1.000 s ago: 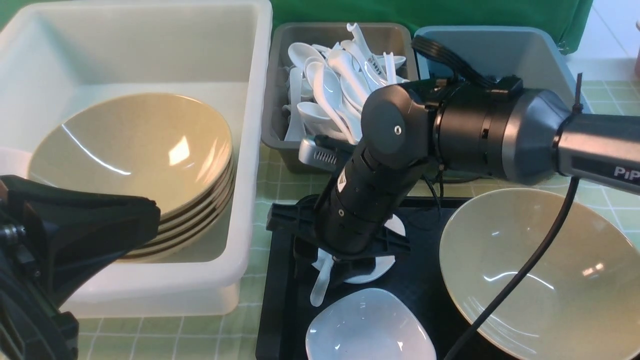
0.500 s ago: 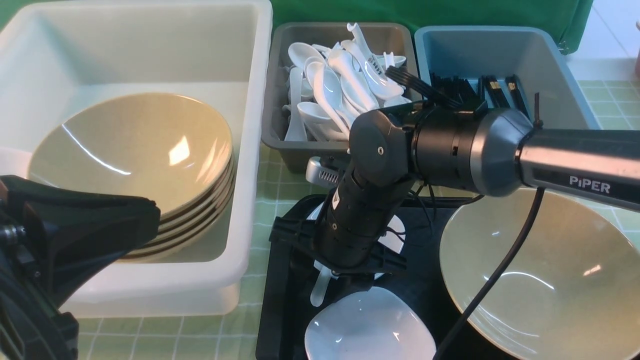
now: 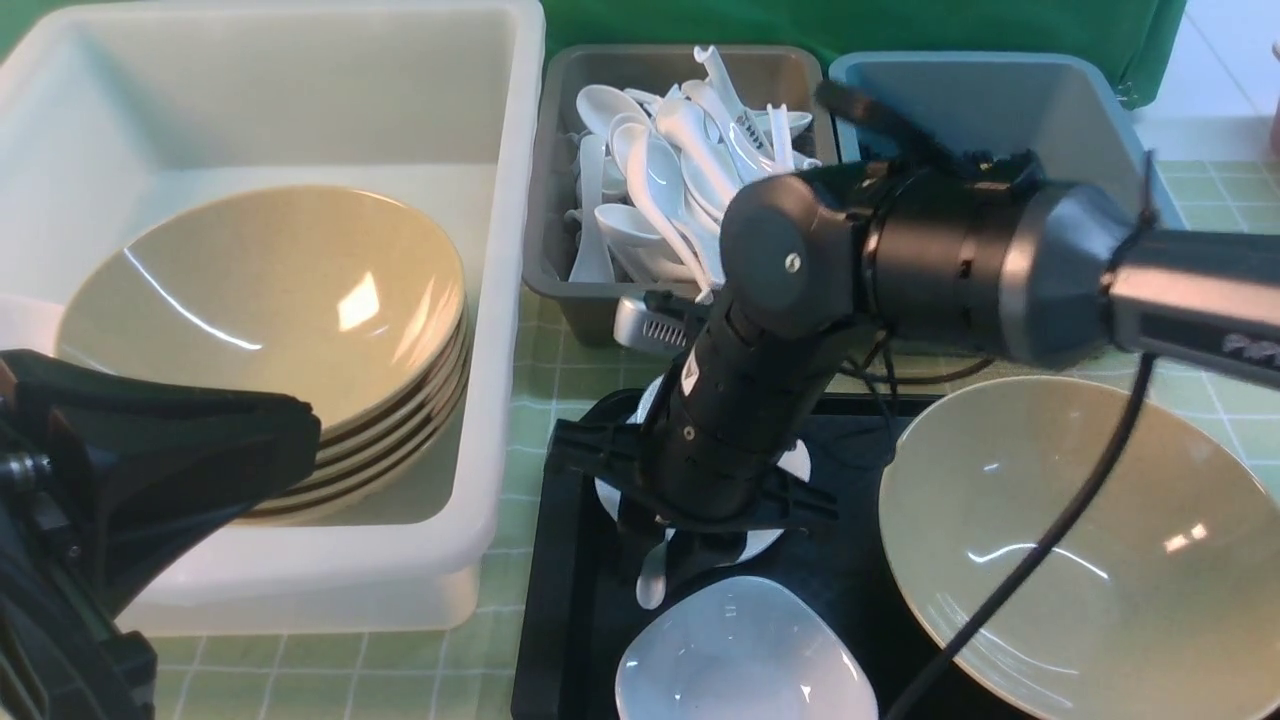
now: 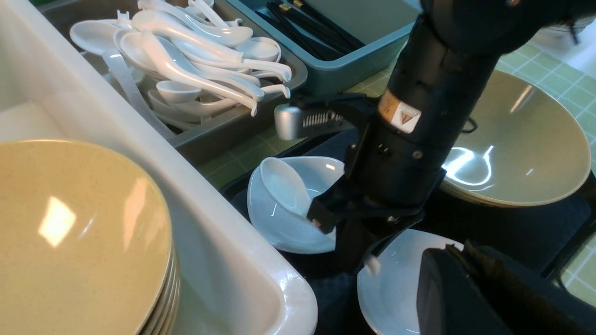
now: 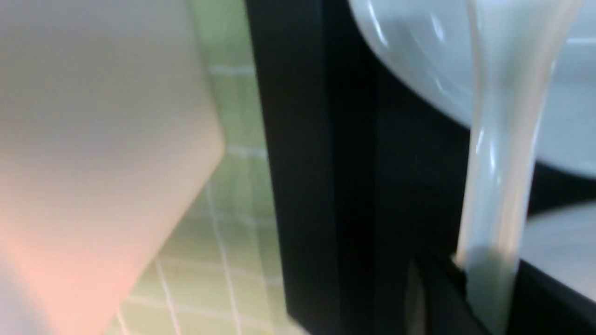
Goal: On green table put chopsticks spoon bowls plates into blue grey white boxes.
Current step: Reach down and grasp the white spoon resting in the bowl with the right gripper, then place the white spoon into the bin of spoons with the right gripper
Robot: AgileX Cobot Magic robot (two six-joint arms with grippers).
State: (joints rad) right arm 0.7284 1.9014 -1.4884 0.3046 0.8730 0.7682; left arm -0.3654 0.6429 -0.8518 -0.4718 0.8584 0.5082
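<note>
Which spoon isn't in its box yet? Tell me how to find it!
Start at the black tray lying in front of the three boxes. On its side nearest the boxes sits a small white plate, and the spoon is held by the right gripper just above that plate. It is the only spoon in view outside the dark grey box, where all the others are piled.

The far half of the large white plastic tub (image 3: 300, 110) lies open beyond its stack of wide beige bowls (image 3: 260, 290). The dark grey tub (image 3: 640, 68) is heaped above its rim with white soup spoons (image 3: 660, 170). The black right arm (image 3: 800, 290) crosses in front of the blue-grey tub (image 3: 1000, 100) and blocks the flat black tray's (image 3: 565, 620) left side.
</note>
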